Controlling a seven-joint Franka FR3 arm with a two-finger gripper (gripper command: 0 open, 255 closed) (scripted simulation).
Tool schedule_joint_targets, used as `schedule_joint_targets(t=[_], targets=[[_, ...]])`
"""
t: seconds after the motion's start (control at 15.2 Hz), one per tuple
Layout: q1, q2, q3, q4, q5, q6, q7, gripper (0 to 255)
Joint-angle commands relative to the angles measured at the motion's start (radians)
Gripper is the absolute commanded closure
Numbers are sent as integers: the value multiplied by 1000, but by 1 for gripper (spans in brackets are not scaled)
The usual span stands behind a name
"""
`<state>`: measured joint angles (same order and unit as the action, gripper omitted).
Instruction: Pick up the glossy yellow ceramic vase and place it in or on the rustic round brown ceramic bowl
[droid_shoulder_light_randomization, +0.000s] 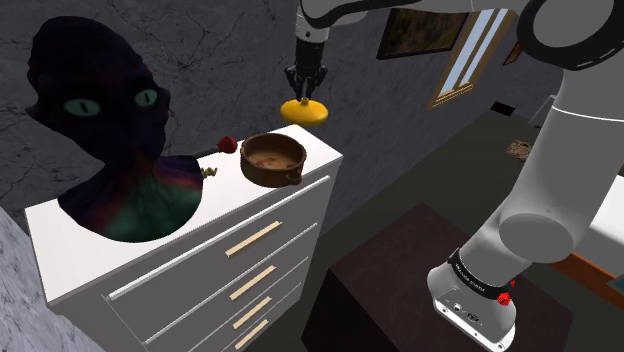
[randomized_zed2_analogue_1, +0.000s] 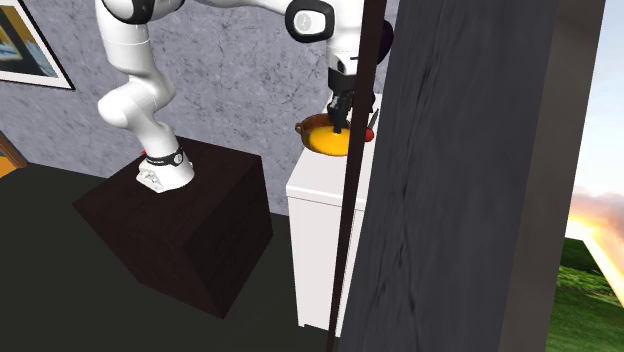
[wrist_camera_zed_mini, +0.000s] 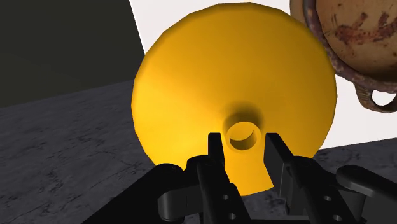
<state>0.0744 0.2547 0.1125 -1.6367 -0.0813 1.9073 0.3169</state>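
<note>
The yellow vase (droid_shoulder_light_randomization: 305, 111) is a flat, wide-bodied piece with a narrow neck. My black gripper (droid_shoulder_light_randomization: 304, 93) is shut on that neck and holds the vase in the air over the far corner of the white dresser (droid_shoulder_light_randomization: 90, 250). From the wrist, the neck opening of the vase (wrist_camera_zed_mini: 242, 133) sits clasped between my two fingers (wrist_camera_zed_mini: 217, 159). The round brown bowl (droid_shoulder_light_randomization: 272, 158) with small loop handles stands on the dresser top, a little nearer than the vase and toward the shoulder view's left. In the second exterior view the vase (randomized_zed2_analogue_1: 328, 140) hangs under the gripper (randomized_zed2_analogue_1: 340, 124), in front of the bowl (randomized_zed2_analogue_1: 312, 125).
A large dark bust with green eyes (droid_shoulder_light_randomization: 110, 130) takes up the dresser's left half in the shoulder view. A small red object (droid_shoulder_light_randomization: 228, 144) lies beside the bowl. A dark box (droid_shoulder_light_randomization: 420, 270) carries the arm's base. A dark wall panel (randomized_zed2_analogue_1: 470, 180) blocks the second exterior view's right.
</note>
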Motion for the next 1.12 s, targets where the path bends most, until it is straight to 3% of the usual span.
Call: schedule_joint_targets(t=[0.0, 0.46, 1.06], targets=[[0, -1, 0, 30, 1, -31, -2, 255], [2, -5, 1, 113, 3, -118, -7, 255], [112, -83, 74, 81, -3, -174, 174, 255]])
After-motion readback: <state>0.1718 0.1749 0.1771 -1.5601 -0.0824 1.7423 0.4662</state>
